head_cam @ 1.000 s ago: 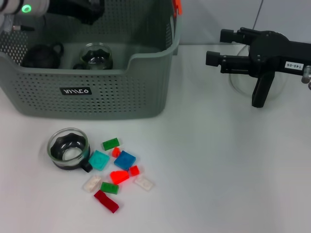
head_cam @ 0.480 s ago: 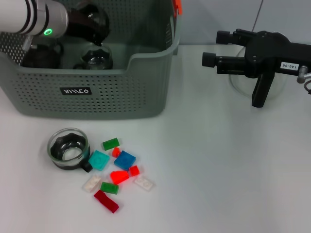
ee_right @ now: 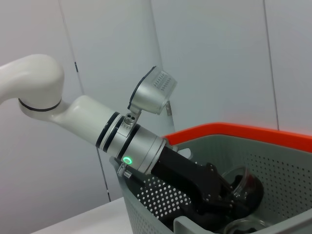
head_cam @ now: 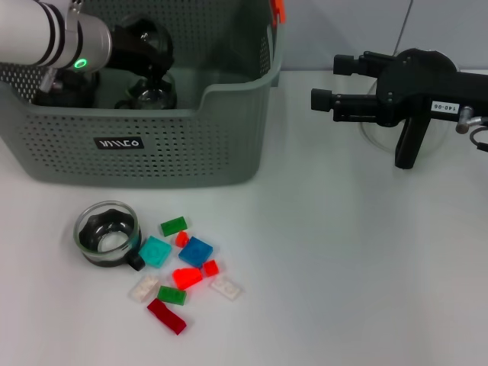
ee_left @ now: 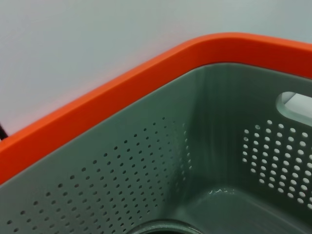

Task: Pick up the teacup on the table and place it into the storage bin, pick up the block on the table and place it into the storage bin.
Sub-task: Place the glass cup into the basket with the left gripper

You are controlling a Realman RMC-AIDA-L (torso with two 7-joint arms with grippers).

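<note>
Left gripper (head_cam: 152,65) grips a teacup (head_cam: 141,34) over the bin (head_cam: 229,152); we lower gently before release. Right gripper (head_cam: 324,82): idle, far right, fingers open.

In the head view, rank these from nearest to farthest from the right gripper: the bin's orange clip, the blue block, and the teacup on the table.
Measured from the right gripper, over the table's right side:
1. Orange clip, on the storage bin's back right corner.
2. Blue block, in the block pile at front left.
3. Teacup, left of the pile.
</note>
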